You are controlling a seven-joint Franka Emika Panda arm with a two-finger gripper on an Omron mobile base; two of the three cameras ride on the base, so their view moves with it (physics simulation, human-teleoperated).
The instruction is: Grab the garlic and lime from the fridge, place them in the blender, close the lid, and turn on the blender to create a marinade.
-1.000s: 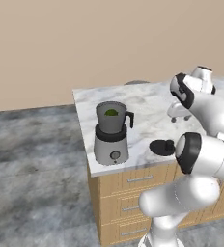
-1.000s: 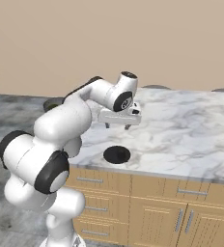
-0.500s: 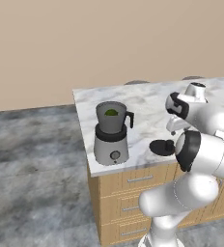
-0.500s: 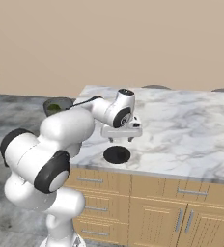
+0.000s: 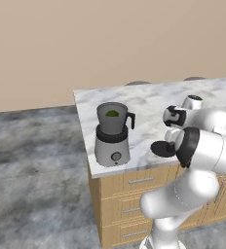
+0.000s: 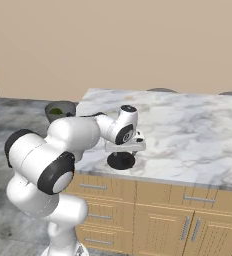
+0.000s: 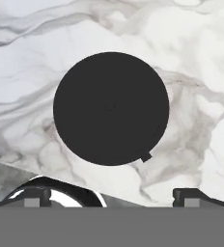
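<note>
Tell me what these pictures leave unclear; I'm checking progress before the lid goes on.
- Garlic: the blender jar shows the green lime inside; no pale bulb can be made out, the jar wall hides the bottom.
- Gripper jaws: the hand blocks them over the lid.
- Lid's knob: black on black in the hand view.
- Blender in the right base view: mostly behind the arm.

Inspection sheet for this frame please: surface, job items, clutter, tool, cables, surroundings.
Surface: marble counter over wooden drawers, lid lying near its front edge.
Job's things: blender at the counter's left corner, jar open, lime inside; garlic not made out. Lid flat on the counter, off the jar.
Clutter: nothing seen.
Grippers: tool directly above the lid, fingers spread either side, nothing held.
Cables: nothing seen.
Surroundings: tan wall, grey mottled floor.
</note>
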